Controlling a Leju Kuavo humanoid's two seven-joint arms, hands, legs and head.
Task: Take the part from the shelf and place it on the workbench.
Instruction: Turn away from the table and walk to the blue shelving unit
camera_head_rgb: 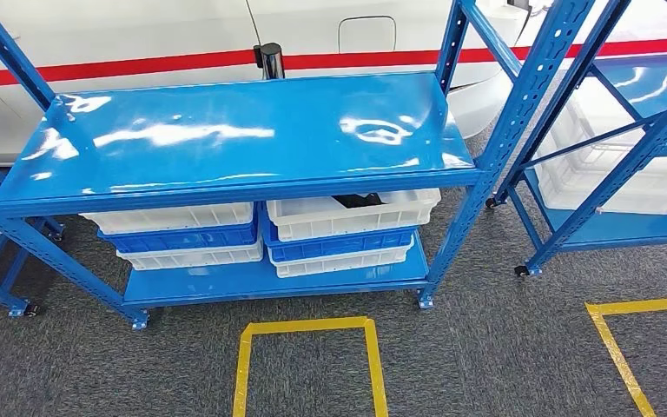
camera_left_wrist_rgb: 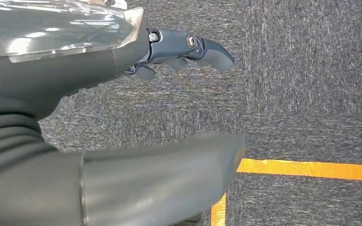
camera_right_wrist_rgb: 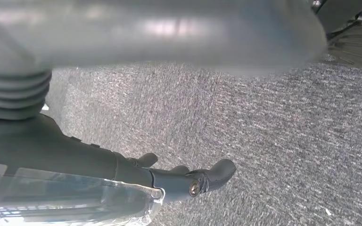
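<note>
Left hand (camera_left_wrist_rgb: pixel 169 94) hangs over grey carpet (camera_left_wrist_rgb: pixel 301 84), holding nothing, dark fingers (camera_left_wrist_rgb: pixel 212 52) apart from the thick thumb (camera_left_wrist_rgb: pixel 169 183); orange floor tape (camera_left_wrist_rgb: pixel 311 169) lies just beyond the thumb's tip.

Left hand (camera_left_wrist_rgb: pixel 169 54): grey ribbed cover, thick grey thumb, dark fingers, silver screw, clear glossy plate. Right hand (camera_right_wrist_rgb: pixel 179 179): identical.
</note>
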